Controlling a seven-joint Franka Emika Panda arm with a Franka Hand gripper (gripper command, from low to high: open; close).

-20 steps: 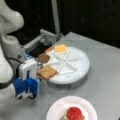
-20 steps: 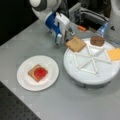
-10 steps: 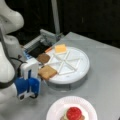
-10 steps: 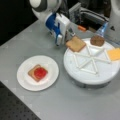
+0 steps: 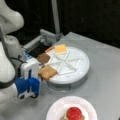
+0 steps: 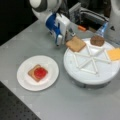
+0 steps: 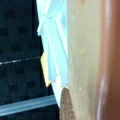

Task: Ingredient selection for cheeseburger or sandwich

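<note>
My gripper point(image 5: 28, 94) point(image 6: 59, 41) hangs just off the white divided tray point(image 5: 77, 67) point(image 6: 85, 75), its blue fingers wide apart and nothing between them. Closest to it is a brown toast square point(image 5: 47, 72) point(image 6: 75, 43) lying at the tray's near edge; the wrist view shows this toast point(image 7: 82, 62) very close. Also on the tray are a dark patty point(image 5: 43, 58) point(image 6: 97, 40) and a yellow-orange cheese square point(image 5: 60, 48) point(image 6: 114, 53). The sandwich point(image 5: 74, 113) point(image 6: 37, 73) is a toast square with a red round on top, on the white paper plate point(image 5: 57, 110) point(image 6: 25, 80).
A grey box with a dark opening point(image 5: 41, 41) point(image 6: 87, 17) stands behind the tray. The robot's white base point(image 5: 8, 57) rises at a front view's left. The grey table point(image 5: 105, 87) point(image 6: 75, 102) surrounds plate and tray.
</note>
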